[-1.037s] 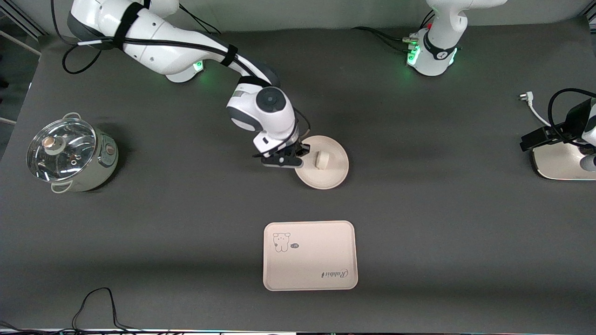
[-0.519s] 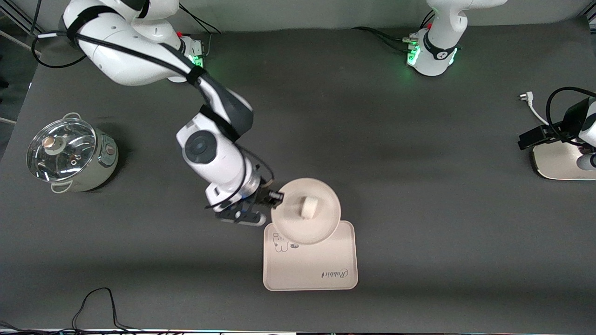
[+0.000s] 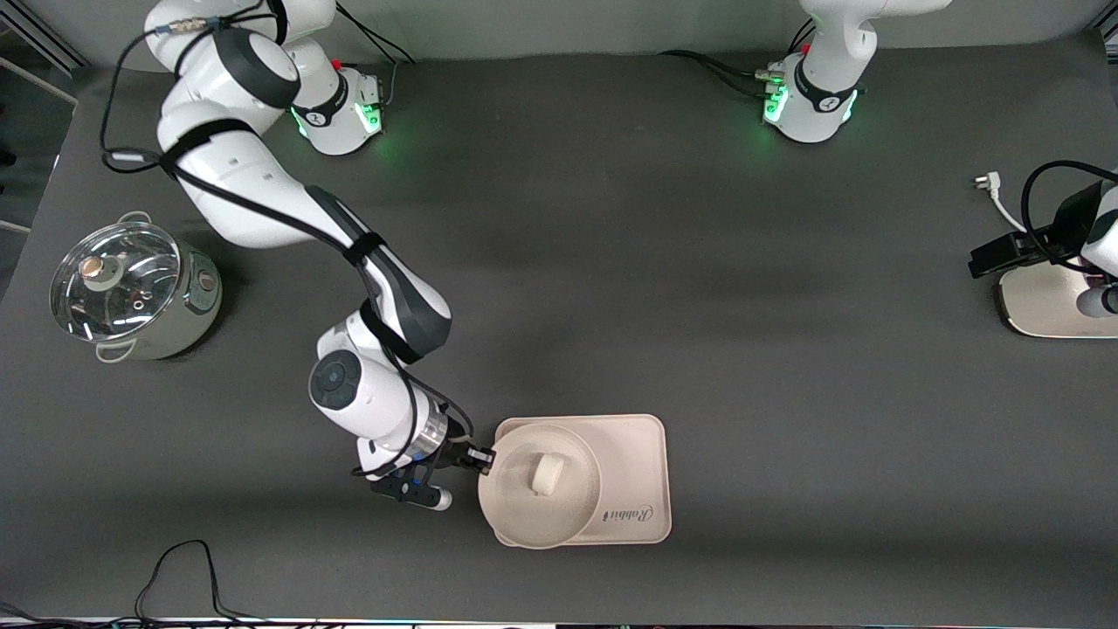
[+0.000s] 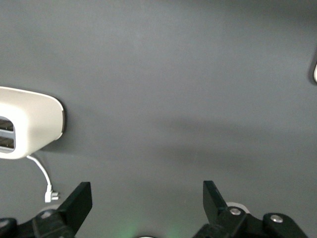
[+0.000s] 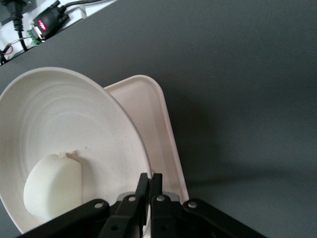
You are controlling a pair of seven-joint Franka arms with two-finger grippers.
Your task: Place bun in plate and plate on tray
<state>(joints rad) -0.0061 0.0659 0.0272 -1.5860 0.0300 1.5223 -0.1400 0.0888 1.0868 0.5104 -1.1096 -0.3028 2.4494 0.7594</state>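
The round cream plate (image 3: 524,511) lies over the tray (image 3: 633,472), covering the tray's end toward the right arm's side. The small white bun (image 3: 546,474) sits in the plate. My right gripper (image 3: 483,458) is shut on the plate's rim. In the right wrist view the plate (image 5: 64,129) holds the bun (image 5: 52,186), the tray (image 5: 153,124) lies under it, and my right gripper (image 5: 150,181) pinches the rim. My left gripper (image 4: 147,198) is open and empty, at the left arm's end of the table over the bare mat.
A glass-lidded pot (image 3: 131,288) stands at the right arm's end of the table. A white toaster (image 3: 1052,301) with a cord and plug (image 3: 987,183) sits at the left arm's end; it also shows in the left wrist view (image 4: 29,124).
My right gripper carried the plate with the bun from mid-table toward the front camera and brought it over the tray, covering the bear drawing. The left arm has barely moved.
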